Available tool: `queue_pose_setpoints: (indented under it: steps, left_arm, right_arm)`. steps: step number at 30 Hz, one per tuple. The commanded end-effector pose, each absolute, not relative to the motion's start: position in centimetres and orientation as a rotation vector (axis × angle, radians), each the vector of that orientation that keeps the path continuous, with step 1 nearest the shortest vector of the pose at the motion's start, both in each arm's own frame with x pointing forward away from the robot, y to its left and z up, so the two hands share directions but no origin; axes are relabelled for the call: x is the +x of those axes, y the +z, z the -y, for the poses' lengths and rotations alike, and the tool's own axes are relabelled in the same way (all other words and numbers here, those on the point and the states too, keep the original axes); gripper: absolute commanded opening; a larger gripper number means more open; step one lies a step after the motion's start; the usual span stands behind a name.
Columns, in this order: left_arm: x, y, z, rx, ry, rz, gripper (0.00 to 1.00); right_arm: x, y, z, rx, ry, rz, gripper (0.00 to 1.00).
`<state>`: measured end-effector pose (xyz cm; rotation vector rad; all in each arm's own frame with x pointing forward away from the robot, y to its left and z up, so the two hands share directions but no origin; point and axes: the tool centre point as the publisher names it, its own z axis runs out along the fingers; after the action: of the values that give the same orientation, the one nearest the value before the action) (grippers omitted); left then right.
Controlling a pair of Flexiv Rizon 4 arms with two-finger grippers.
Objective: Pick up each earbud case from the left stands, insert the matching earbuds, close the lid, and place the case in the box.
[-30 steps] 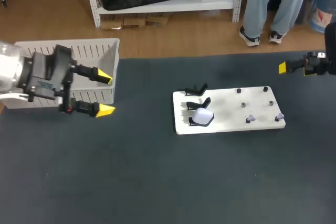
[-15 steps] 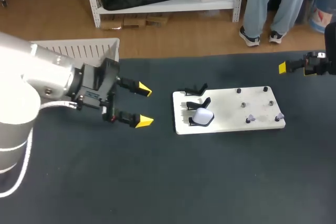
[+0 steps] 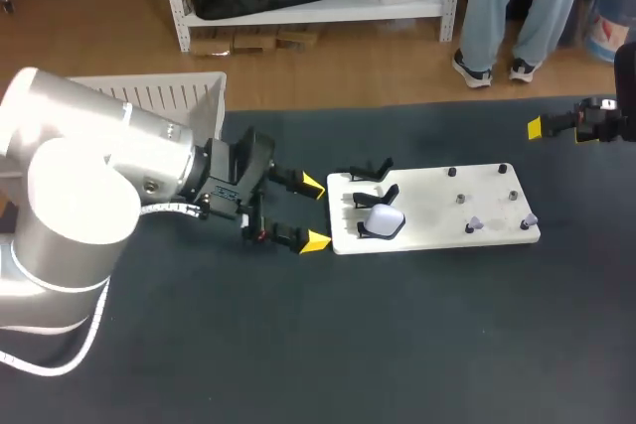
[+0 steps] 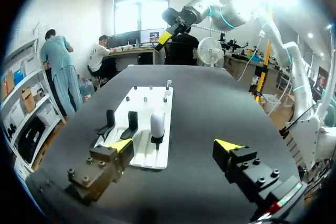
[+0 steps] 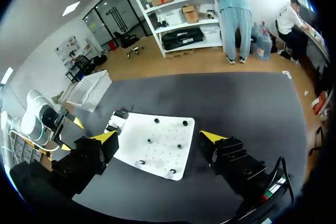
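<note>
Step in hand, by judgement: approach for pick-up of the earbud case. The L gripper [image 4: 175, 145] is open and empty, fingers spread wide, just short of the near edge of the white board [image 4: 149, 158]. Directly ahead of it, approx. between the finger lines, the earbud case [image 4: 157, 124] sits on its black stand. Two empty stands [image 4: 119, 124] are beside the case, ahead of one finger. Next move: advance until both fingers straddle the case w/o striking the adjacent stand, close, then lift clear. Past the case, at the board's far end, small pegs [image 3: 475, 224] carry pale items, prob. earbuds but too small to confirm. Lid state of the case: cannot tell. Farthest out, the R gripper [image 5: 160, 136] hangs open and empty, well apart from the board. The box [image 3: 169, 96] lies behind the L gripper, its interior partly hidden by the arm in the head view.
</note>
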<state>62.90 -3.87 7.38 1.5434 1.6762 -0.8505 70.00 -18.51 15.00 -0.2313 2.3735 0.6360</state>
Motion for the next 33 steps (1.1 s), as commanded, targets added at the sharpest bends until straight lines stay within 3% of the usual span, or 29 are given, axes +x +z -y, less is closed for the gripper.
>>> queue_pose_setpoints:
  steps: [1,33]
  left_arm:
    - [62.9,7.3,3.9,1.542,-0.848,-1.678,1.0]
    - [64.1,5.8,6.3,1.479,-0.925,-1.666,1.0]
  right_arm:
    - [70.0,15.0,18.5,-0.231,0.636,-2.374,1.0]
    - [70.0,15.0,18.5,-0.231,0.636,-2.374,1.0]
